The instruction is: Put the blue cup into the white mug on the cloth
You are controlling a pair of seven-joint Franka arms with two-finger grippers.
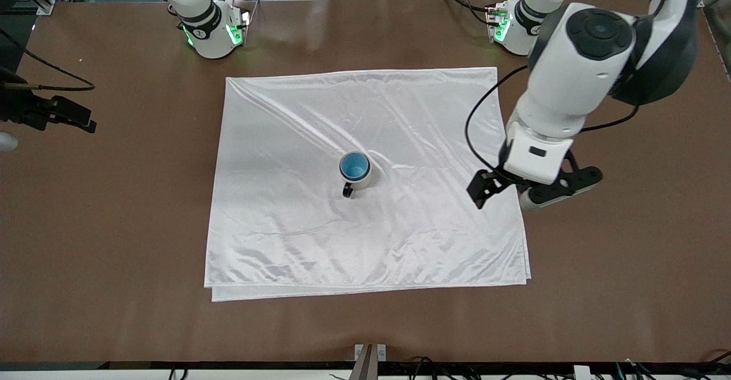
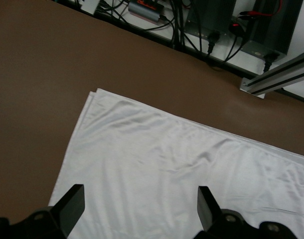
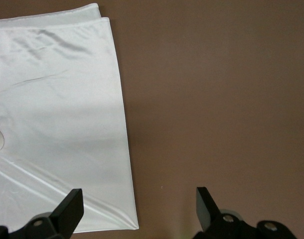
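Your left tool [image 1: 534, 188] hangs spread and empty over the cloth [image 1: 285, 140] edge at the left arm's end, right tool [image 3: 137, 214] spread too, waiting over bare table [image 1: 114, 226] w/ nothing held; white mug [image 1: 362, 182] with blue inside sits mid-cloth, no separate cup in it, so task doesn't look done.
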